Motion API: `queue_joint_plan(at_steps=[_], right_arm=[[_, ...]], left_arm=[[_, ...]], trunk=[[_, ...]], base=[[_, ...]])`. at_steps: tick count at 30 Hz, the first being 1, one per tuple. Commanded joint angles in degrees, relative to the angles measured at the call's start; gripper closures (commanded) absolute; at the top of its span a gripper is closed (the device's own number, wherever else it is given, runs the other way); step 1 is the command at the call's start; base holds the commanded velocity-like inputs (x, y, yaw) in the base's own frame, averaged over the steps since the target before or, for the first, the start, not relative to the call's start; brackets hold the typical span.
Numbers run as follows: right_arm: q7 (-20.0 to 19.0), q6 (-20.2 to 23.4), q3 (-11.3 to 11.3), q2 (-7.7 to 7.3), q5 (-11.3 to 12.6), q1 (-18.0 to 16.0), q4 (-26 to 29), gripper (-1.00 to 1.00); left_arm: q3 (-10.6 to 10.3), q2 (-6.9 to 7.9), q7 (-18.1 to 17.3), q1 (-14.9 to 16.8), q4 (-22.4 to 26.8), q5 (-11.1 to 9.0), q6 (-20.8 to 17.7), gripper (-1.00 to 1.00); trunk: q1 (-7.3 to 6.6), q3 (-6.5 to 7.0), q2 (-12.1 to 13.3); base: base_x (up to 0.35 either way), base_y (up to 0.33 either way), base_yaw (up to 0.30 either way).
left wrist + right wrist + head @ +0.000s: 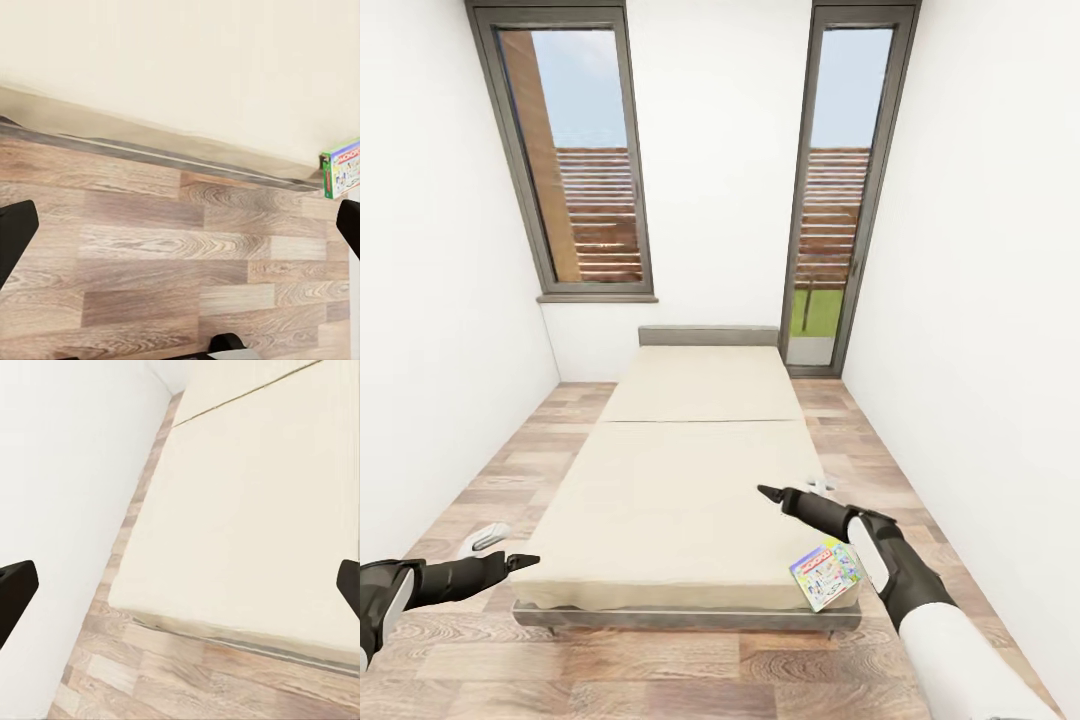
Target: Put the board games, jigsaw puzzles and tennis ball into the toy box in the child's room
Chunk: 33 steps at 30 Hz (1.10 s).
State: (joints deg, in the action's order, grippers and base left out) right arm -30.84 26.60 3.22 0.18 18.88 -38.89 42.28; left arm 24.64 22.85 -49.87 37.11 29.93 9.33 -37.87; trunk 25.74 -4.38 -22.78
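the thin rectangular board game box with white-green cartoon print (824, 574) lay flat at the near right corner of the cream mattress bed (680, 480), just beside the right gripper (765, 491). it looked light, stiff and slick, best pinched across an overhanging edge. both grippers, the left gripper (530, 560) too, had fingers spread wide, holding nothing, the left over the wood-plank floor (150, 255), the right over the mattress.

Cream bed (680, 480), one colourful board game (825, 574) flat, apparently overhanging its near right corner
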Motion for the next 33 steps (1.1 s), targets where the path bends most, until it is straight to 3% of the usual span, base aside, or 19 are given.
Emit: queue_joint_plan(at_steps=[1, 7, 14, 16, 21, 33], right_arm=[[-0.08, 0.47, 2.07, 0.01, 0.46, -0.05, -0.37, -1.0], [-0.09, 0.52, 15.85, 0.0, 1.06, -0.05, -7.51, -1.0], [-0.02, 0.46, 25.73, -0.42, 1.14, -0.05, -13.29, -1.0], [-0.01, 0.46, 27.44, -0.5, 1.08, -0.05, -13.92, -1.0], [-0.41, 0.51, 29.04, -0.79, 1.07, -0.05, -14.48, -1.0], [-1.13, 0.5, 29.37, -0.85, 0.99, -0.05, -14.11, -1.0]], left_arm=[[0.41, -0.05, -0.48, 0.08, 0.04, 0.6, -0.36, -1.0], [0.44, -0.07, -0.71, 0.07, 0.04, 0.54, -0.33, -1.0], [0.49, -0.14, -0.96, 0.07, 0.04, 0.52, -0.36, -1.0], [0.49, -0.2, -0.99, 0.07, 0.04, 0.51, -0.36, -1.0], [0.49, -0.44, -1.01, 0.07, 0.04, 0.51, -0.41, -1.0], [0.49, -0.69, -0.88, 0.07, 0.04, 0.51, -0.45, -1.0]], trunk=[[0.04, -0.13, -0.13], [0.04, -0.13, -0.13], [0.04, -0.13, -0.13], [0.04, -0.13, -0.13], [0.04, -0.13, -0.13], [0.04, -0.13, -0.13]], base=[[0.0, 0.0, 0.0], [0.0, 0.0, 0.0], [0.0, 0.0, 0.0], [0.0, 0.0, 0.0], [0.0, -0.1, 0.0], [0.0, -0.277, 0.0]])
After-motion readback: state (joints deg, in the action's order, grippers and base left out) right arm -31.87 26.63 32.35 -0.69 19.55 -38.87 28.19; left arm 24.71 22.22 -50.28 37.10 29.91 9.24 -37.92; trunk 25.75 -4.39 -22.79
